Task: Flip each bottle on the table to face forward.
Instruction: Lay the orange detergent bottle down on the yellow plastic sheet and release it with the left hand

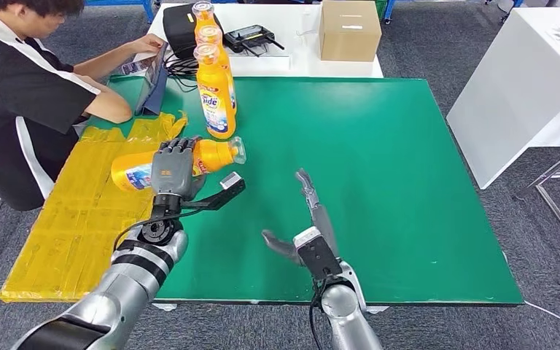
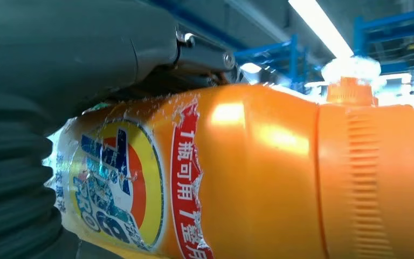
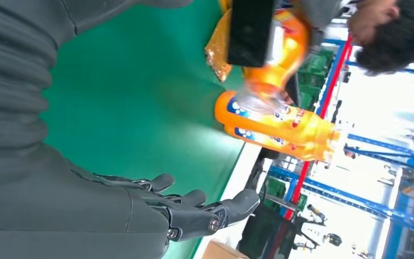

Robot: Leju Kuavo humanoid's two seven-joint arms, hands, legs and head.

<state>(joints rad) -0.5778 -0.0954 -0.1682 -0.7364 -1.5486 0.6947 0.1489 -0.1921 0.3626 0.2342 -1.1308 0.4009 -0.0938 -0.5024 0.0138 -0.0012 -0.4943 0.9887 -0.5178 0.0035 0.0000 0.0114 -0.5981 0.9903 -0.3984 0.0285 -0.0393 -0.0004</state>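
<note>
My left hand (image 1: pixel 173 170) grips an orange detergent bottle (image 1: pixel 215 155) lying on its side above the table's left edge, clear cap pointing right. In the left wrist view that bottle (image 2: pixel 259 178) shows its torn label close up, under my hand (image 2: pixel 59 59). Three more orange bottles stand upright behind it: one (image 1: pixel 216 95) near, two (image 1: pixel 204 18) farther back. My right hand (image 1: pixel 312 226) hovers open over the green table (image 1: pixel 379 168), fingers straight and pointing away. The right wrist view shows its fingers (image 3: pixel 194 208) spread, with a standing bottle (image 3: pixel 277 127) beyond.
A person (image 1: pixel 25 80) sits at the left with a tablet (image 1: pixel 153 76). Yellow sheeting (image 1: pixel 73 211) covers the left side. Behind the green table, a white table holds a cardboard box (image 1: pixel 350 29) and black devices (image 1: pixel 251 35). Another white table (image 1: pixel 525 80) stands right.
</note>
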